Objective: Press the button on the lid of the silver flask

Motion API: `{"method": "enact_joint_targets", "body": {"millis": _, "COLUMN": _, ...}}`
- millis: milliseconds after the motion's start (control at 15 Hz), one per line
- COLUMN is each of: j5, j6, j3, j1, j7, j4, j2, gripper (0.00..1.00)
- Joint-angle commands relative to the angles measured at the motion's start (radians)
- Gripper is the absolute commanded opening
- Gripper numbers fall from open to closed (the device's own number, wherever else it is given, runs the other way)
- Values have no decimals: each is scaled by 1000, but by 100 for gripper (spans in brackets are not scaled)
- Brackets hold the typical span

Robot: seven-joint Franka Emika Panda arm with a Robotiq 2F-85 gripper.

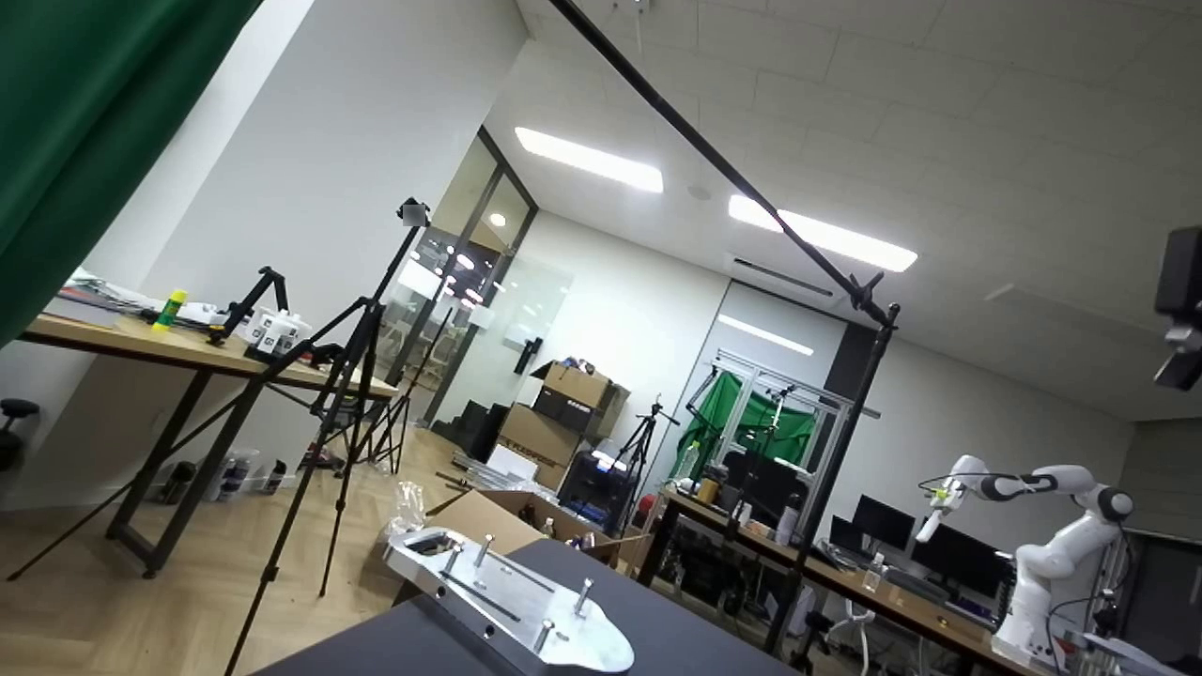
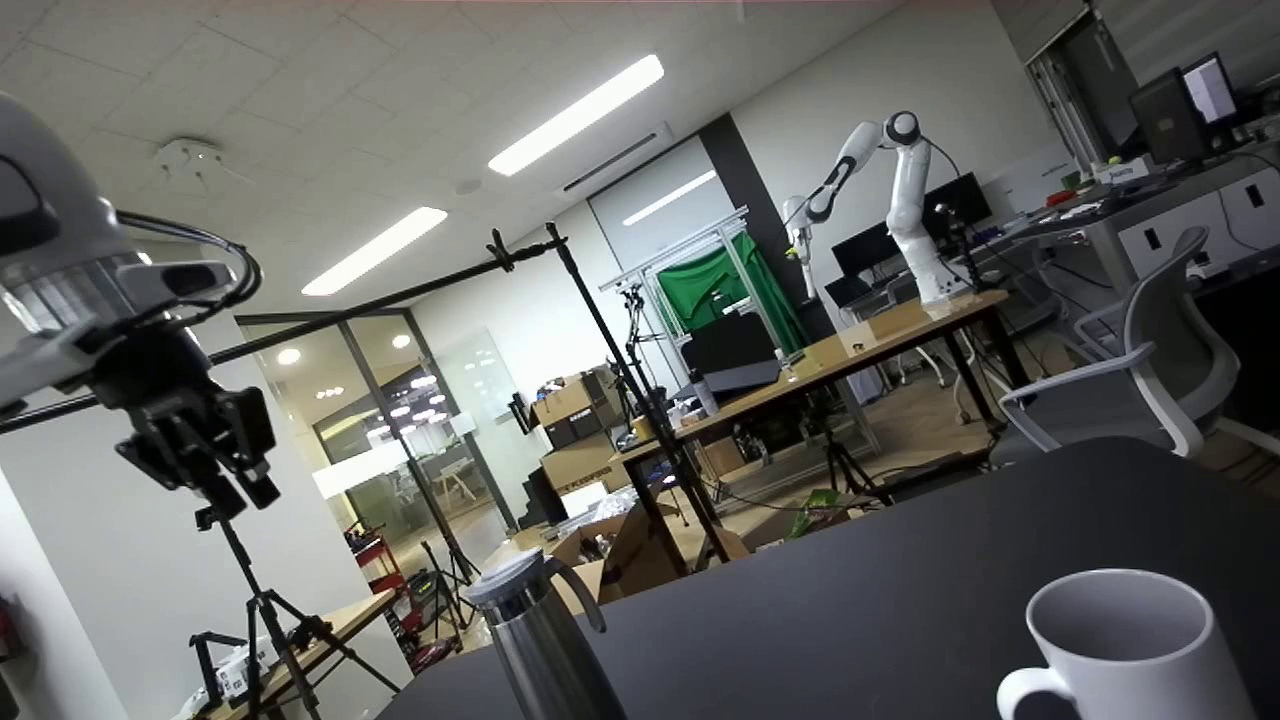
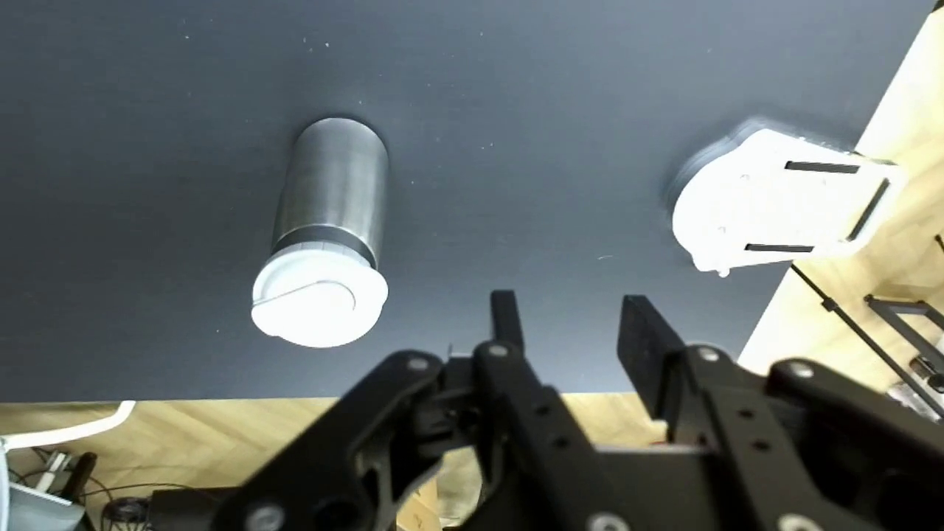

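The silver flask (image 3: 335, 188) stands on the dark table in the wrist view, left of my gripper. Its pale lid (image 3: 319, 299) is overexposed; a curved line runs across it, and I cannot make out the button clearly. In an exterior view the flask (image 2: 555, 655) is upright with a grey lid (image 2: 508, 578) and a dark handle. My gripper (image 3: 571, 310) has its fingers apart with nothing between them. In that exterior view my gripper (image 2: 245, 493) hangs well above and to the left of the flask. The flask is out of view in an exterior view where a piece of my gripper (image 1: 1178, 361) shows.
A flat metal plate with upright posts (image 1: 512, 596) lies at the table edge, also in the wrist view (image 3: 774, 206). A white mug (image 2: 1130, 650) stands on the dark table (image 2: 850, 600). Tripods (image 1: 362, 347), another desk and a second white arm (image 2: 905, 200) are behind.
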State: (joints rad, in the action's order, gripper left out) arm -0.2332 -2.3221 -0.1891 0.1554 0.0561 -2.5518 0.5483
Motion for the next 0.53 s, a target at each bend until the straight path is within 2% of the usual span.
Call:
{"method": "enact_joint_targets", "body": {"millis": 0, "j5": 58, "j6": -23, "j3": 12, "j1": -13, "j7": -2, "j4": 162, "j2": -260, "gripper": 11}}
{"method": "enact_joint_targets", "body": {"millis": 133, "j5": 93, "j6": 1, "j3": 16, "j1": -22, "j7": 1, "j4": 243, "j2": -369, "gripper": 1}}
{"method": "enact_joint_targets", "body": {"millis": 467, "j5": 204, "j6": 68, "j3": 42, "j1": -49, "j7": 22, "j4": 399, "j2": -555, "gripper": 0}}
